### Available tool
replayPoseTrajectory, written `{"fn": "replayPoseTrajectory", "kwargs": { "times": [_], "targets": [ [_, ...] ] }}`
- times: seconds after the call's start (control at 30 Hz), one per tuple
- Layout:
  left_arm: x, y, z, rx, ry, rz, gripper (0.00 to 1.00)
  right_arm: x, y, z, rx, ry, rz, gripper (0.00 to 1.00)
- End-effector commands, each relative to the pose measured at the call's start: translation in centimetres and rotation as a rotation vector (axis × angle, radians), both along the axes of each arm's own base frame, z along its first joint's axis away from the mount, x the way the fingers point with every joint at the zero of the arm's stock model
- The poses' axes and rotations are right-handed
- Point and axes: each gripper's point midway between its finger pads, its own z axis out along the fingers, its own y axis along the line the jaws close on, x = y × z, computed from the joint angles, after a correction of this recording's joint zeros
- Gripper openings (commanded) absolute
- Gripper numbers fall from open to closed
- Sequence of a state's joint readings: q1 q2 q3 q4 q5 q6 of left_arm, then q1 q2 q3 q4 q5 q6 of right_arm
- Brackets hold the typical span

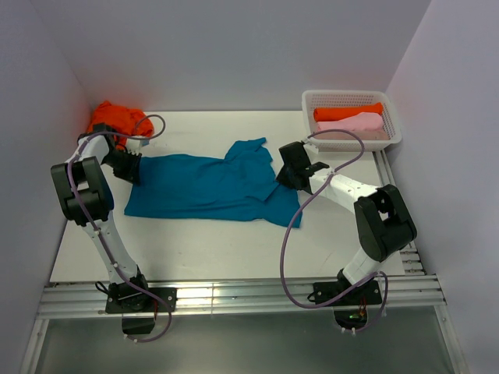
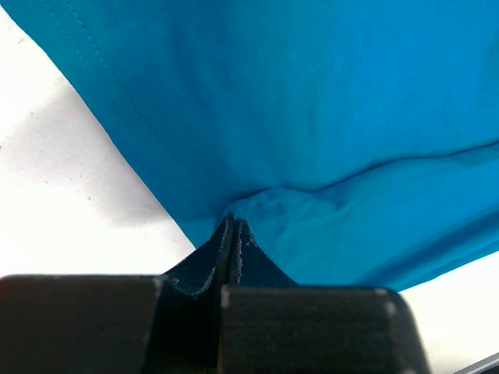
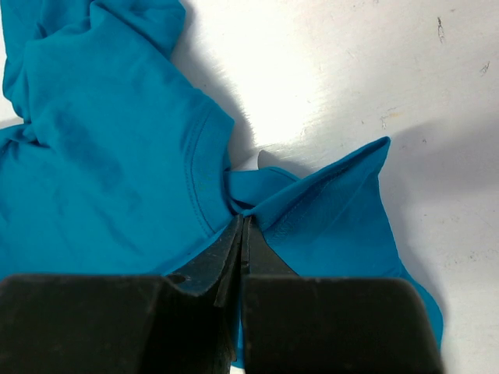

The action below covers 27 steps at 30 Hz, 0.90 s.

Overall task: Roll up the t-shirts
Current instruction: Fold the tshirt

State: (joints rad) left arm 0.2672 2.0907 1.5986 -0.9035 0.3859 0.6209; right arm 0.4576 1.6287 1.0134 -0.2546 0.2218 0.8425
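White table point(image 1: 234, 249) fills the scene, and stretched across its middle is the teal shirt point(image 1: 203, 187), laid out flat, hem end to the left, collar end to the right. One sleeve pokes toward the far side, the other folds toward the near side at the right end.

Far right corner, there's the basket point(image 1: 394, 117), sitting well apart from the teal shirt. Far left corner, an orange shirt point(image 1: 117, 118) lies in a crumpled heap, just behind the left arm's wrist. Inside the basket we've got an orange roll point(image 1: 347, 111) at the back and a pink roll point(image 1: 362, 123) touching it on the near side, both lying lengthwise.

Now the hands. Left gripper point(image 2: 232, 226) is down at the left edge of the teal shirt, jaws pressed together on the cloth; you can see the fabric puckering right where the tips meet. Right gripper point(image 3: 243, 226) is at the opposite end, jaws pinched together on a fold of teal cloth right beside the collar band, with the cloth bunching up at the tips. Both ends of the shirt are gripped, and the body between them lies on the table.
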Motion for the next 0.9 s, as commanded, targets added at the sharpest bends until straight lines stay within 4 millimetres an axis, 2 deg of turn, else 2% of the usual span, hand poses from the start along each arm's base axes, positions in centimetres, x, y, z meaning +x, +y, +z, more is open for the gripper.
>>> {"fn": "replayPoseTrajectory", "kwargs": {
  "times": [0.0, 0.27, 0.87],
  "targets": [
    [0.0, 0.1, 3.2, 0.001, -0.068, -0.018, 0.00, 0.8, -0.8, 1.9, -0.009, -0.061, -0.026, 0.00],
    [0.0, 0.1, 4.6, -0.011, -0.088, -0.023, 0.01, 0.6, -1.0, 2.2, -0.006, -0.069, -0.030, 0.00],
    [1.0, 1.2, 5.8, -0.008, -0.121, 0.015, 0.00, 1.2, -1.2, 2.6, -0.013, -0.077, -0.034, 0.00]
  ]
}}
